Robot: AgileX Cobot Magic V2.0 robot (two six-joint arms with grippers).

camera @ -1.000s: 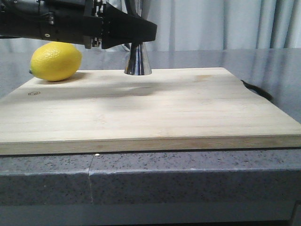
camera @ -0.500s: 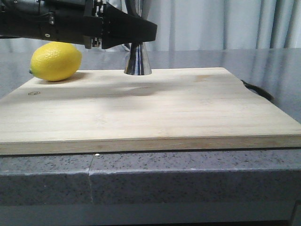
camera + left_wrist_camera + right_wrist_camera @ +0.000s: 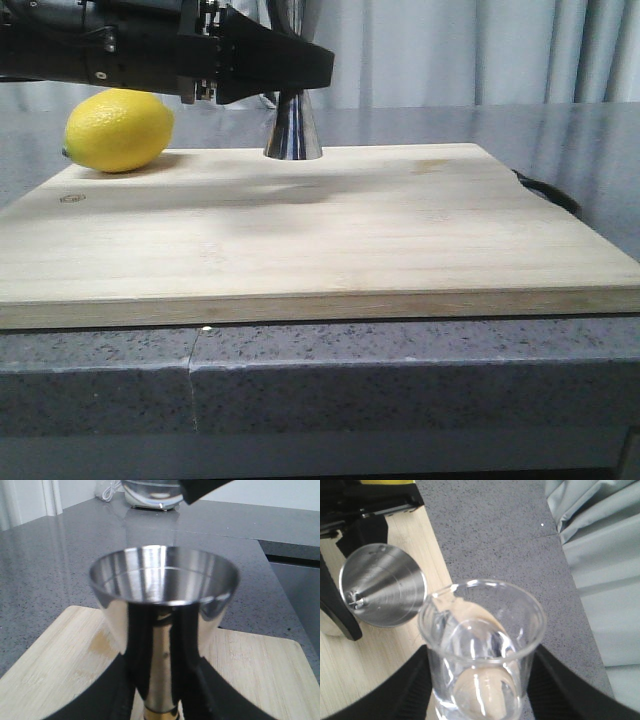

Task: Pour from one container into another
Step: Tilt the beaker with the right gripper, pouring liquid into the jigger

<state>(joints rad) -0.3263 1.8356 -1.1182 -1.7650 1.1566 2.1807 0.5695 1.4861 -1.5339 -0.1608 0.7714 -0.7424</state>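
Observation:
The steel jigger (image 3: 293,132) is held in the air above the wooden cutting board (image 3: 320,230). My left gripper (image 3: 305,70) is shut on its narrow middle from the left. In the left wrist view the jigger's open cup (image 3: 162,587) fills the centre, with the left gripper (image 3: 161,682) clamped just above the brass waist. The clear glass beaker (image 3: 480,645) is held off the board in my right gripper (image 3: 480,685), which is shut on it. Its pouring lip faces the jigger's mouth (image 3: 382,585), close beside it. The beaker and right gripper do not show in the front view.
A yellow lemon (image 3: 118,130) lies on the board's far left corner, beside the left arm. Grey speckled counter (image 3: 400,380) surrounds the board, and grey curtains (image 3: 600,555) hang behind it. A dark cable (image 3: 548,190) lies off the board's right edge.

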